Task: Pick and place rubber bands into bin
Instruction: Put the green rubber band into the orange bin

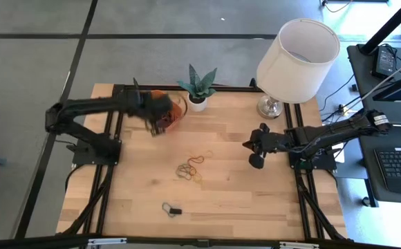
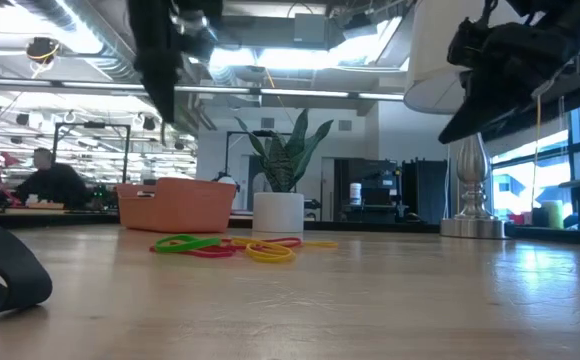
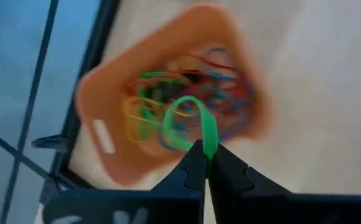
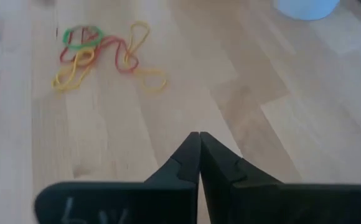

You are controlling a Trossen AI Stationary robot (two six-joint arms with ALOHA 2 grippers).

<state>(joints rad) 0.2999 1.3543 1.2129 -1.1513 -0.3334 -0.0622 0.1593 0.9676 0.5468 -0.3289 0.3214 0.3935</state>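
The left gripper (image 3: pixel 204 163) hangs over the orange bin (image 3: pixel 106 99), its two dark fingers pressed together on a green rubber band (image 3: pixel 196 121) that loops up from between the tips. Below it the bin already holds a tangle of bands in red, yellow, green and blue. In the high view the left gripper (image 1: pixel 160 117) sits above the bin (image 1: pixel 176 105) at the far left part of the table (image 1: pixel 256 200), just beside the small potted plant (image 1: pixel 198 86).

The right gripper (image 4: pixel 199 155) has its fingers closed against each other with nothing between them. It hovers above bare wood on the right side of the table, where the high view shows it (image 1: pixel 256 149) well apart from the bin.

Between the two arms, near the table's middle, lies the loose pile of rubber bands (image 1: pixel 190 168); the right wrist view shows its colours, green, red and yellow (image 4: pixel 103 53). A dark band (image 1: pixel 171 208) lies alone near the front edge. A table lamp (image 1: pixel 294 55) with a white shade stands at the far right corner.

Only the low view shows the room behind: a seated person (image 2: pixel 50 185) at a desk, the bin (image 2: pixel 175 203) standing beside the white plant pot (image 2: pixel 278 212), and the bands (image 2: pixel 225 246) flat on the wood in front of them.
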